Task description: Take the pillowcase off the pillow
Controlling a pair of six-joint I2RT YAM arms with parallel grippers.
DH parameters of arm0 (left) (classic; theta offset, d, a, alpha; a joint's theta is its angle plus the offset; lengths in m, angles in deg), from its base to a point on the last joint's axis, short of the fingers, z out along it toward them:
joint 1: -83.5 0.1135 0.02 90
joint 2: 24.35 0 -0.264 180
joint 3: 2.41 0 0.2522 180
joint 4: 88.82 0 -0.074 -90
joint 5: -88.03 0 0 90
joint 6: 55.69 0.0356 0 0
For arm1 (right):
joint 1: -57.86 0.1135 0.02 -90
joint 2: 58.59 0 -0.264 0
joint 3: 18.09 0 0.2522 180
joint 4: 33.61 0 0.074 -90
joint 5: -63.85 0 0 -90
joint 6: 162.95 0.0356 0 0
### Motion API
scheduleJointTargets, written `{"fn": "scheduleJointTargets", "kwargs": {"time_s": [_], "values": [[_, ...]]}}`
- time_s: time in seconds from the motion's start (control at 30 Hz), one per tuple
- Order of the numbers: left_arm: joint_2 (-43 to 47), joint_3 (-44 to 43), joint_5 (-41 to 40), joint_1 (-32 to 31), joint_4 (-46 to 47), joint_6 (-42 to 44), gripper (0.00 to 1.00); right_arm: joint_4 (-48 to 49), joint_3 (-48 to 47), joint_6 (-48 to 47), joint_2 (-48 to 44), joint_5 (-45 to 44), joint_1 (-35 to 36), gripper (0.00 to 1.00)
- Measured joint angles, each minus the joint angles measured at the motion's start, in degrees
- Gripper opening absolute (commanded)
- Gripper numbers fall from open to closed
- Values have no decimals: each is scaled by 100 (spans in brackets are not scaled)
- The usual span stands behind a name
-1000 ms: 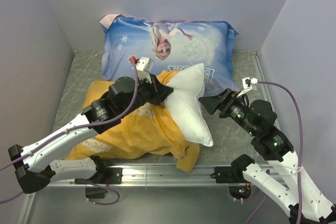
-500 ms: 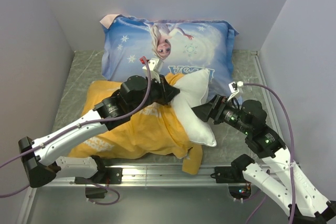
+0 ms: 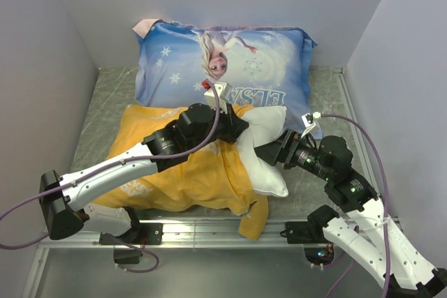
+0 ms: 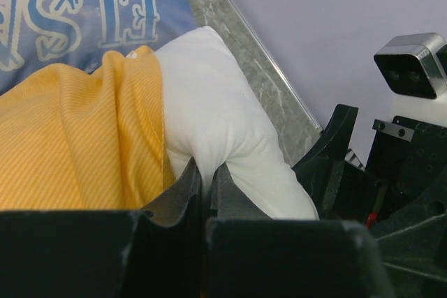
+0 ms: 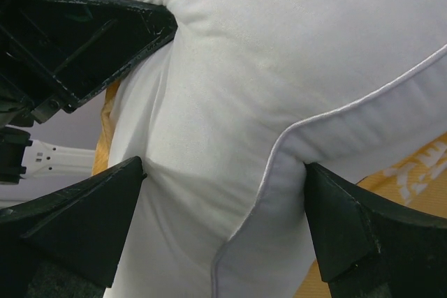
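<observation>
The yellow-orange pillowcase [image 3: 185, 172] lies at the front left and covers most of the white pillow [image 3: 271, 174], whose right end sticks out. My left gripper [image 3: 241, 130] is shut on a fold of the pillow's white fabric, right beside the pillowcase's open edge; the left wrist view shows the pinch [image 4: 207, 172] with the pillow [image 4: 223, 116] and the pillowcase [image 4: 77, 144]. My right gripper [image 3: 269, 151] is open, its jaws wide on either side of the pillow's piped edge [image 5: 265, 68], both fingertips touching the fabric [image 5: 223, 172].
The blue Elsa-printed pillow [image 3: 223, 61] leans against the back wall, just behind the pillowcase. Grey walls close in left, back and right. A metal rail [image 3: 209, 228] runs along the near edge. The two grippers are very close together.
My left gripper has moved right with the pillow pinched in it. My right gripper has moved left onto the pillow's exposed end, which is now bunched between the two grippers.
</observation>
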Motion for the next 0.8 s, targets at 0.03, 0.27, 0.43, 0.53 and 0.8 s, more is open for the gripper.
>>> {"fn": "scheduleJointTargets", "kwargs": {"time_s": [0.03, 0.27, 0.43, 0.53, 0.8], "values": [[-17, 0, -48, -22, 11, -7, 0, -11, -2, 0, 17, -2, -7, 100], [-109, 52, -466, -280, 138, -17, 0, -33, -28, -7, 282, 2, -15, 93], [-245, 52, -706, -442, 219, 7, 0, -341, -127, -201, 481, -184, -17, 10], [-247, 52, -780, -455, 267, 26, 19, -748, -466, -308, 708, -393, -15, 0], [317, -33, -1025, -590, 621, 208, 71, -1875, -2197, -820, 1086, -1158, 20, 0]]}}
